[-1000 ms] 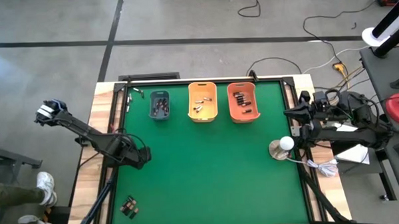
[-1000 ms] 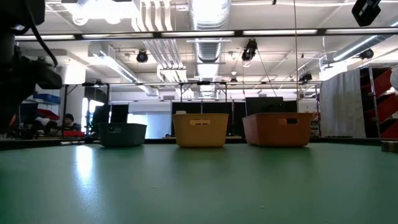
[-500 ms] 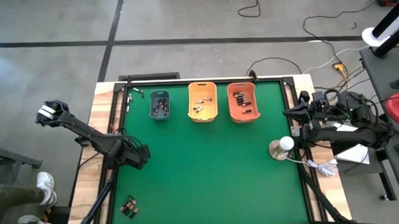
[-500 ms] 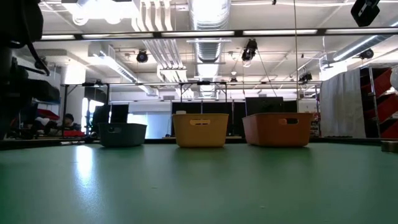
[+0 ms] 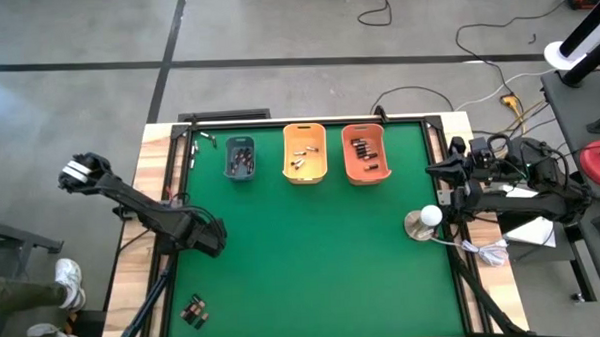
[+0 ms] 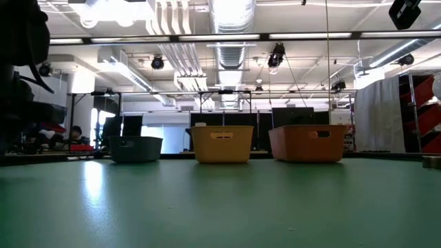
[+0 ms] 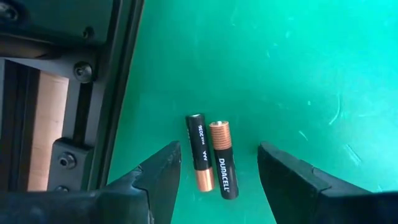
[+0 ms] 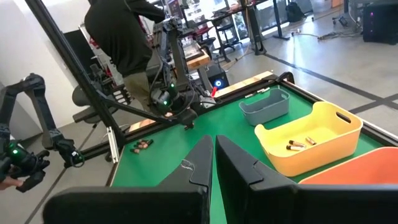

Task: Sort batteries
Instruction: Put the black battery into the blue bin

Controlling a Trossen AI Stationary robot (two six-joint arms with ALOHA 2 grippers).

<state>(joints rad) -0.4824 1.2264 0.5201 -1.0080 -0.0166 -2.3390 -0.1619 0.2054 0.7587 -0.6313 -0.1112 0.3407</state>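
Left gripper (image 7: pixel 217 171) at table's 9 o'clock edge, jaws wide, straddling two batteries (image 7: pixel 211 155) lying side by side, lined up for pickup. Right gripper (image 8: pixel 213 163) parked at 3 o'clock, jaws closed, empty.

We see a grey concrete floor (image 5: pixel 276 49) crossed by dark lines, cables (image 5: pixel 486 42) at upper right, and ceiling ducts (image 6: pixel 231 21) among bright strip lights.

An industrial lab hall; exposed ceiling ducts (image 6: pixel 231 17), strip lights, concrete floor (image 5: pixel 276 49), equipment racks behind.
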